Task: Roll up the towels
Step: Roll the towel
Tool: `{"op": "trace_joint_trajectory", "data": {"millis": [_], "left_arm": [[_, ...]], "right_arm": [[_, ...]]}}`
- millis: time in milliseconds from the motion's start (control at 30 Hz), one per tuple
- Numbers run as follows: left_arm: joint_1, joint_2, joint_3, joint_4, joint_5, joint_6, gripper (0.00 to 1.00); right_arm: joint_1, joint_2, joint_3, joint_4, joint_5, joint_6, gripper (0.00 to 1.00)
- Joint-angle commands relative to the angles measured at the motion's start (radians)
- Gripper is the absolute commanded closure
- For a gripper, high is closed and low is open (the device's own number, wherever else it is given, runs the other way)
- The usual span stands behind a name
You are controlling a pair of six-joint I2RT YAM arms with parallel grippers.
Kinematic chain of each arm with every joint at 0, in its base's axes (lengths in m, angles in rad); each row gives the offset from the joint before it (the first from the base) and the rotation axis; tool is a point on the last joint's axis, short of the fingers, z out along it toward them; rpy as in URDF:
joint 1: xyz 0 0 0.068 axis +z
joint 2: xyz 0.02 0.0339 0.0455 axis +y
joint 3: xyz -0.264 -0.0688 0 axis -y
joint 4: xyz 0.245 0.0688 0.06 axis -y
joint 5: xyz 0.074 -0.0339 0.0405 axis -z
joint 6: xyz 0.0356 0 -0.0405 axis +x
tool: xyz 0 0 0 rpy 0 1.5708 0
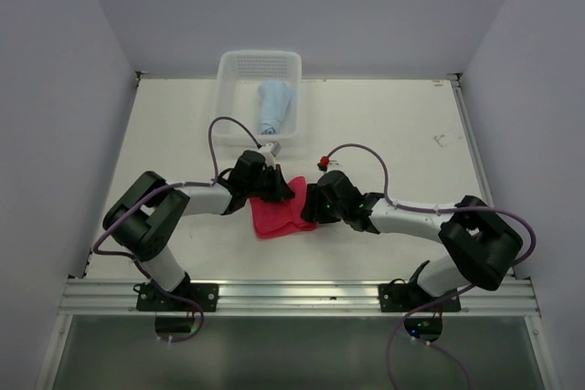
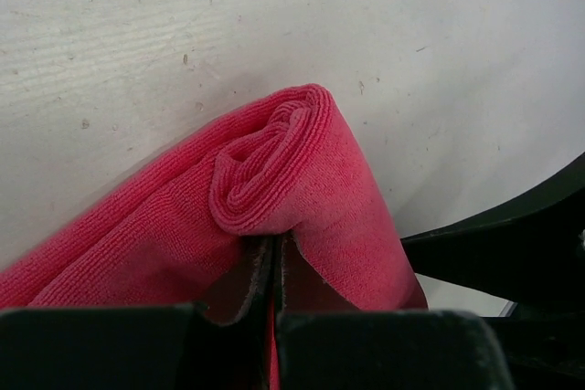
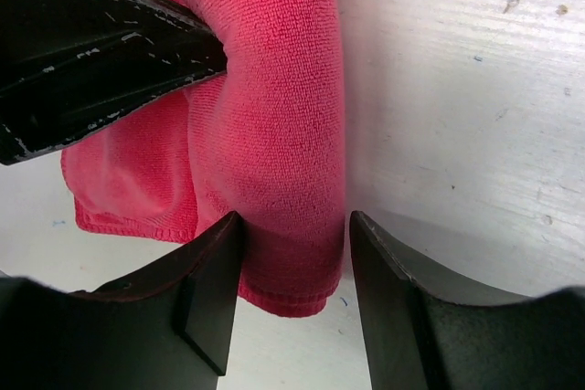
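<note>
A white plastic mesh basket (image 1: 227, 89) sits at twelve o'clock on the off-white table (image 1: 393, 125), at its far edge, close to the grey back wall (image 1: 320, 6). A few small dark scuffs (image 1: 441, 141) mark the tabletop at about two o'clock. An aluminium rail (image 1: 302, 297) runs along the six o'clock edge.

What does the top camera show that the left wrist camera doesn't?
Only the top camera shows the white mesh basket at the far edge of the table, with the light blue towel lying in it. Only the left wrist camera shows the end of the pink towel wound into a spiral, and the left gripper shut on the cloth just below that spiral. Both show the pink towel lying on the pale table.
</note>
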Motion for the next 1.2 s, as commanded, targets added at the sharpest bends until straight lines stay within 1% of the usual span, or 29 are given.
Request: {"op": "trace_joint_trajectory", "data": {"millis": [0, 67, 100, 167, 200, 233, 267, 300, 400, 433, 467, 500, 633, 700, 867, 967, 1067, 1100, 1167], "left_arm": [[0.01, 0.003, -0.049, -0.114, -0.056, 0.059, 1.0], [0.012, 0.001, -0.05, -0.115, -0.058, 0.061, 1.0], [0.012, 0.001, -0.052, -0.115, -0.056, 0.061, 1.0], [0.013, -0.002, -0.05, -0.115, -0.056, 0.061, 1.0], [0.016, -0.007, -0.05, -0.117, -0.056, 0.058, 1.0], [0.015, -0.011, -0.049, -0.117, -0.056, 0.056, 1.0], [0.016, -0.014, -0.046, -0.117, -0.052, 0.055, 0.98], [0.022, -0.02, -0.043, -0.121, -0.043, 0.05, 0.95], [0.053, -0.074, -0.029, -0.112, 0.005, 0.022, 0.94], [0.059, -0.117, -0.027, -0.112, 0.008, 0.018, 0.92], [0.068, -0.14, -0.023, -0.114, 0.008, 0.015, 0.92], [0.074, -0.163, -0.015, -0.124, 0.004, 0.012, 0.92], [0.087, -0.273, 0.008, -0.144, -0.001, 0.005, 0.92], [0.088, -0.296, 0.022, -0.137, 0.02, 0.004, 0.92], [0.088, -0.287, 0.028, -0.091, 0.082, -0.034, 0.92], [0.087, -0.249, 0.011, -0.025, 0.128, -0.079, 0.93], [0.087, -0.203, -0.018, 0.076, 0.177, -0.132, 0.96], [0.084, -0.195, -0.048, 0.174, 0.201, -0.175, 0.96], [0.075, -0.174, -0.067, 0.241, 0.208, -0.211, 0.98]], "right_arm": [[-0.003, 0.03, -0.007, 0.065, -0.033, -0.003, 0.46], [-0.003, 0.041, -0.005, 0.072, -0.03, -0.008, 0.46], [-0.003, 0.049, -0.007, 0.078, -0.028, -0.012, 0.49], [-0.003, 0.05, -0.006, 0.088, -0.028, -0.017, 0.58], [-0.001, 0.05, -0.002, 0.088, -0.028, -0.022, 0.68], [-0.001, 0.049, 0.001, 0.085, -0.024, -0.025, 0.73], [0.0, 0.047, 0.005, 0.071, -0.021, -0.031, 0.77], [0.002, 0.046, 0.011, 0.057, -0.011, -0.045, 0.81], [0.028, 0.035, 0.056, -0.036, 0.068, -0.078, 0.91], [0.037, 0.035, 0.074, -0.052, 0.099, -0.081, 0.93], [0.042, 0.036, 0.08, -0.078, 0.108, -0.084, 0.98], [0.043, 0.036, 0.086, -0.084, 0.116, -0.086, 1.0], [0.066, 0.053, 0.113, -0.121, 0.162, -0.077, 1.0], [0.079, 0.065, 0.123, -0.139, 0.196, -0.071, 1.0], [0.125, 0.107, 0.175, -0.196, 0.268, -0.057, 1.0], [0.148, 0.118, 0.2, -0.214, 0.303, -0.043, 1.0], [0.161, 0.134, 0.221, -0.222, 0.315, -0.037, 1.0], [0.163, 0.147, 0.229, -0.23, 0.318, -0.032, 1.0], [0.165, 0.156, 0.243, -0.238, 0.326, -0.028, 1.0]]}}
